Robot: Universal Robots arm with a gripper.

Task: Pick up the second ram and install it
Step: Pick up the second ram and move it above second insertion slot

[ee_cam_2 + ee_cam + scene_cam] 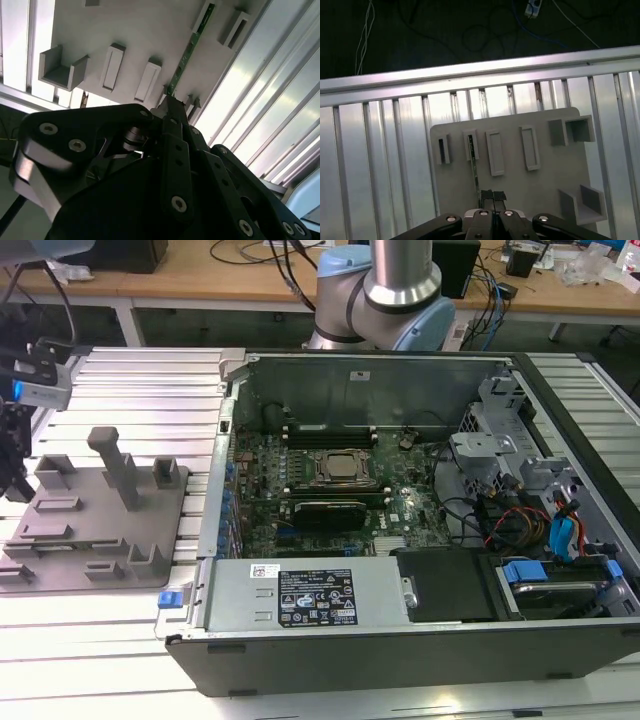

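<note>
The second ram (474,167) is a thin green-edged strip seen edge-on over the grey plastic tray (520,185). My gripper (493,196) is shut above the ram's near end. The ram's far end reaches a narrow slot block (469,145) of the tray. It rests in the tray. In the second wrist view the ram (188,52) runs from the closed fingertips (170,102) across the tray (140,30). In the exterior view my wrist (40,385) hangs over the left end of the tray (60,540).
An open computer case (400,660) lies to the exterior view's right of the tray. Its green motherboard (400,510) carries a square metal CPU socket (340,468) with black long slots (330,433) on either side. Ribbed aluminium table (380,165) surrounds the tray. Upright blocks (118,465) stand on the tray.
</note>
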